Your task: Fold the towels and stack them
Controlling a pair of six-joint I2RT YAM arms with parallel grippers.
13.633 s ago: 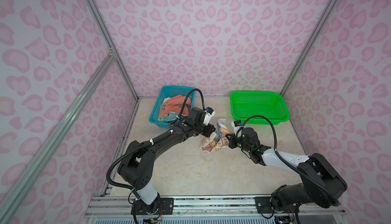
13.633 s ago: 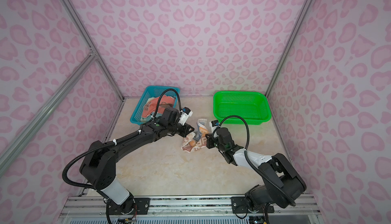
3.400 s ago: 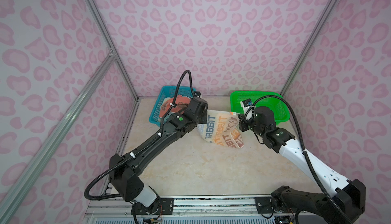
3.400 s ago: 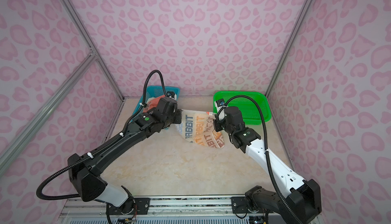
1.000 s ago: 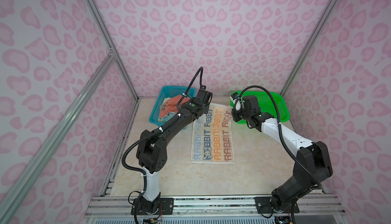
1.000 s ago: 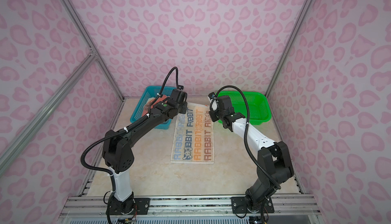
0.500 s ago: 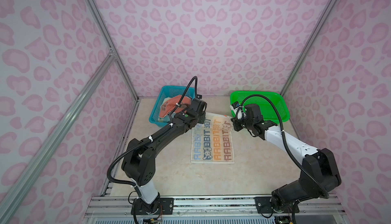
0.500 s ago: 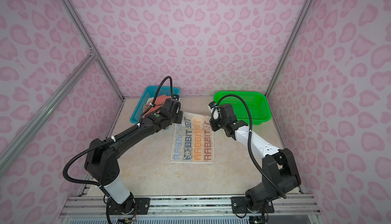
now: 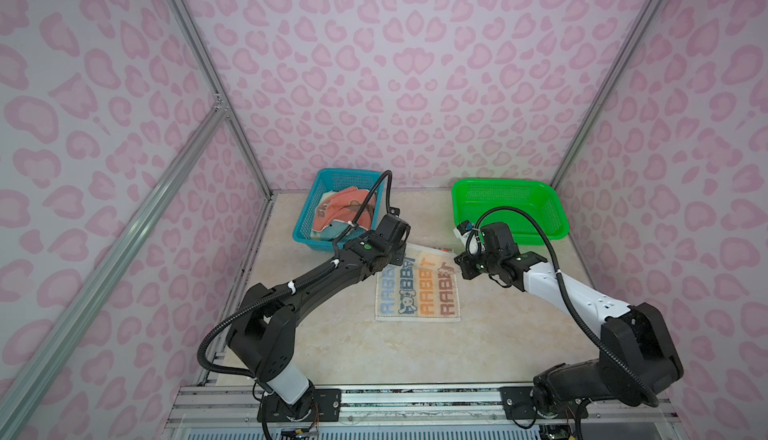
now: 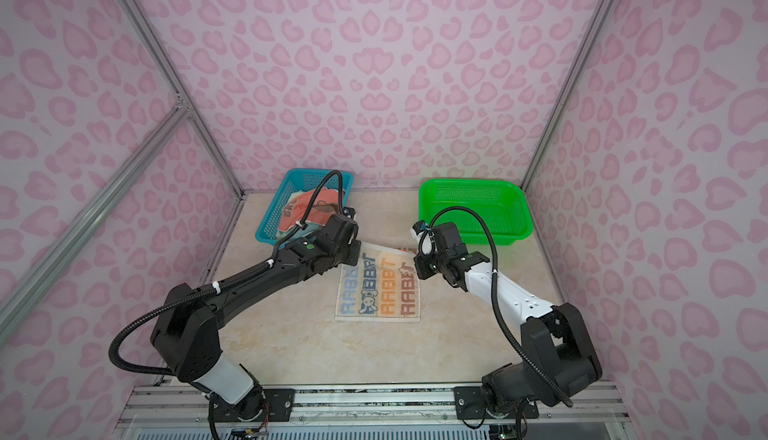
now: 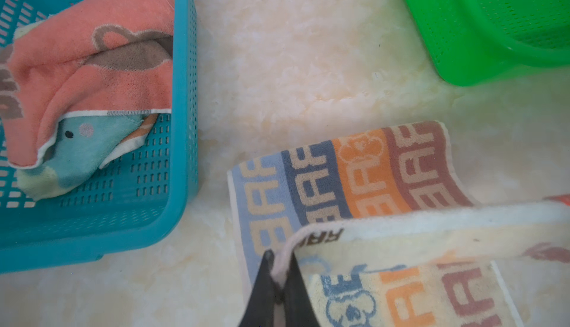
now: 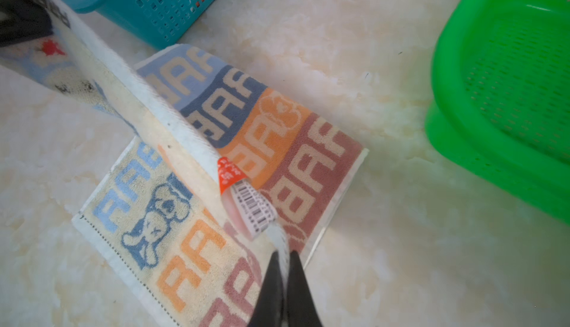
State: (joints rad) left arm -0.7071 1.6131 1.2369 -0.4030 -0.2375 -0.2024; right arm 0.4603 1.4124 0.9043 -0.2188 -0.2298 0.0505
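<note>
Top views both show the striped towel (image 9: 417, 292) in the middle of the bench (image 9: 415, 355). Its near half lies flat with the RABBIT letters up, and its far edge is lifted off the bench. The left hand (image 9: 400, 256) is at the far left corner and the right hand (image 9: 459, 261) is at the far right corner. Behind, the blue basket (image 9: 311, 242) holds the coral towel (image 9: 345, 213). The green basket (image 9: 503, 182) stands well apart on the right.

Left wrist view: the left hand (image 11: 278, 259) is clenched on the cream hem at one corner of the striped towel. In the blue basket the coral towel lies over the whale towel (image 11: 80, 149).

Right wrist view: the right hand (image 12: 283, 256) grasps the other corner, near a red tag (image 12: 227, 172) and a barcode label (image 12: 253, 208). The coloured face lies on the bench under the lifted edge.
</note>
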